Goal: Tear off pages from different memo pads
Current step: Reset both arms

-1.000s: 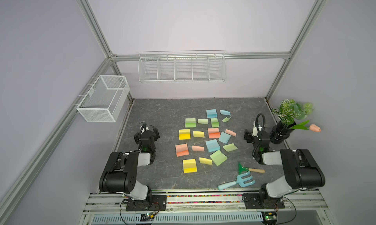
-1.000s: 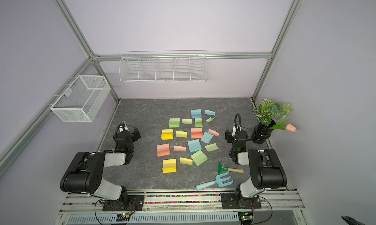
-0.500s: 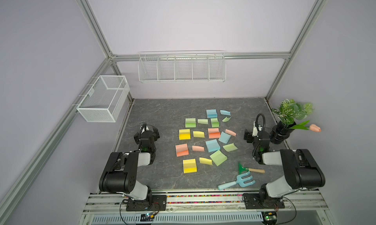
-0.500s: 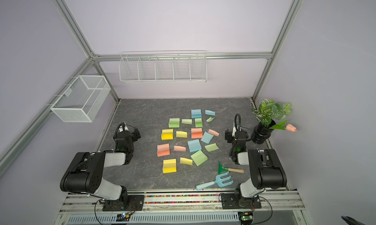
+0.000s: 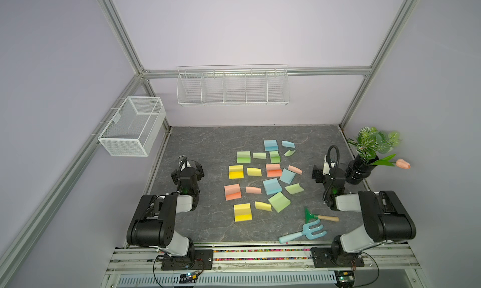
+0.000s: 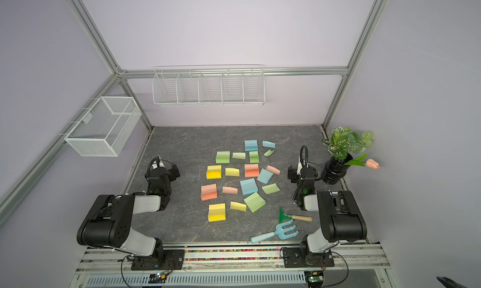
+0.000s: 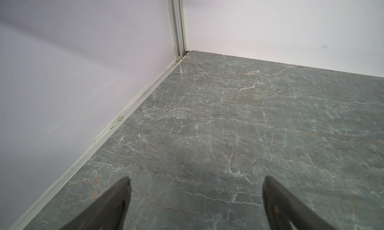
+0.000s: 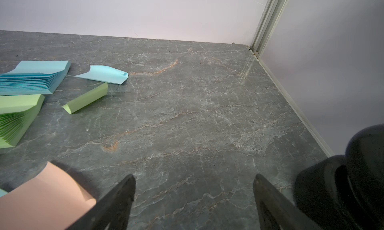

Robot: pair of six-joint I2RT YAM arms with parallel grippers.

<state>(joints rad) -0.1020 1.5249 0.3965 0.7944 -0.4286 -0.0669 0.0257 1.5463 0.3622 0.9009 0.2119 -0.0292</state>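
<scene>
Grey, marble-patterned tabletop (image 5: 208, 148) carried the thick square pastel paper memo pads (image 5: 242, 212) in a loose cluster at its middle, between the two arms. Pad colours were yellow, salmon-orange, light blue and light green. The thin, curled single-sheet pages (image 5: 263, 206) lay scattered among the pads, most just beside a pad of the same colour.

The left claw (image 7: 197, 179) was spread wide and held nothing. Its wrist view showed only bare tabletop and the corner of the lilac walls. In both top views this arm sat near the left edge of the tabletop, well apart from the cluster.

The right claw (image 8: 194, 176) was likewise spread wide and held nothing. In its wrist view:
- a curled salmon-orange sheet (image 8: 47, 195) lay just beside one finger (image 8: 116, 202);
- a light blue pad (image 8: 31, 81) and a light green pad (image 8: 16, 118) lay farther off, each with a loose sheet of its own colour near it;
- the glossy black plant vase (image 8: 342, 183) stood close to the other finger.

A light blue plastic toy garden fork (image 5: 303, 232) and a green toy trowel with a wooden handle (image 5: 320, 216) lay near the front edge, beside the right arm. Two white wire baskets (image 5: 233, 87) hung on the walls.
</scene>
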